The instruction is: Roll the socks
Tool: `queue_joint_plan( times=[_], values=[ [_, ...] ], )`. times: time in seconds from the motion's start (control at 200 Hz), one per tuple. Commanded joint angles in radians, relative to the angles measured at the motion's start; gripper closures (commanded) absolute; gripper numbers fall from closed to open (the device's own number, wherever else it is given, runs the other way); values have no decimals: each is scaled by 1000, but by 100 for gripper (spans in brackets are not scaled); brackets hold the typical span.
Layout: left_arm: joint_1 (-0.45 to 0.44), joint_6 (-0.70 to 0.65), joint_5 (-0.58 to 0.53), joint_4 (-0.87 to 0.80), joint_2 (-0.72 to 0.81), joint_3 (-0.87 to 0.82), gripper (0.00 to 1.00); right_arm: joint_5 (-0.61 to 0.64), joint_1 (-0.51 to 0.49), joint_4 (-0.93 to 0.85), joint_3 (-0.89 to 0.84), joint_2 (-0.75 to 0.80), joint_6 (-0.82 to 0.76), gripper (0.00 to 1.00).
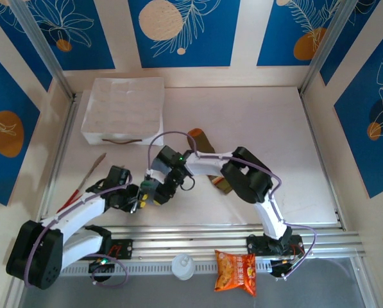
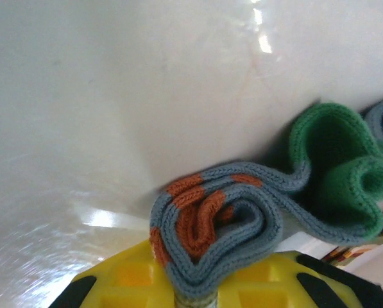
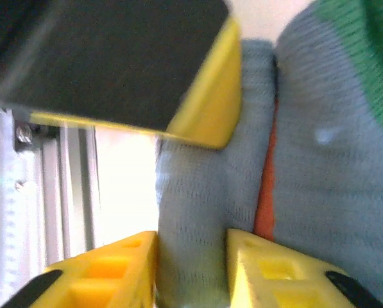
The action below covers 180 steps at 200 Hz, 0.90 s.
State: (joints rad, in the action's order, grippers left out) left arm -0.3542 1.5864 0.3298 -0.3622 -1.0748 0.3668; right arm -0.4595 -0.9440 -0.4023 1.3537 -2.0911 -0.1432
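My left claw (image 2: 191, 296) is closed tight on the grey-blue sock (image 2: 224, 215). The rolled end stands up out of its fingers, just over the table (image 2: 101, 96). My right claw (image 3: 191, 247) has the same sock between its fingers, which stand a little apart; if they press it, I cannot tell. The olive-brown sock (image 1: 201, 138) lies farther back, partly under the right arm (image 1: 246, 179).

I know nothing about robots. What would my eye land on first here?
Probably the left gripper and right gripper close together near the table's front edge, left of the middle, both at a grey-blue sock with orange stripes, curled into a loose roll beside its bright green heel. Then the orange snack packet lying at the near edge.
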Motion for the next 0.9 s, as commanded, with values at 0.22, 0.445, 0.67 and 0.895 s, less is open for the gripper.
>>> queue_joint_plan(
  times=[0.22, 0.445, 0.67, 0.895],
  values=[
    [-3, 18, -72, -308, -98, 12, 89, 430, -98, 429, -452, 408, -268, 51],
    [0, 20, -54, -339, -204, 75, 90, 670, -225, 474, -462, 412, -430, 47],
    [7, 27, -44, -345, -283, 127, 91, 779, -300, 517, -388, 306, -512, 47],
    [13, 2, -28, -338, -337, 163, 92, 826, -302, 509, -321, 217, -515, 56]
  ],
)
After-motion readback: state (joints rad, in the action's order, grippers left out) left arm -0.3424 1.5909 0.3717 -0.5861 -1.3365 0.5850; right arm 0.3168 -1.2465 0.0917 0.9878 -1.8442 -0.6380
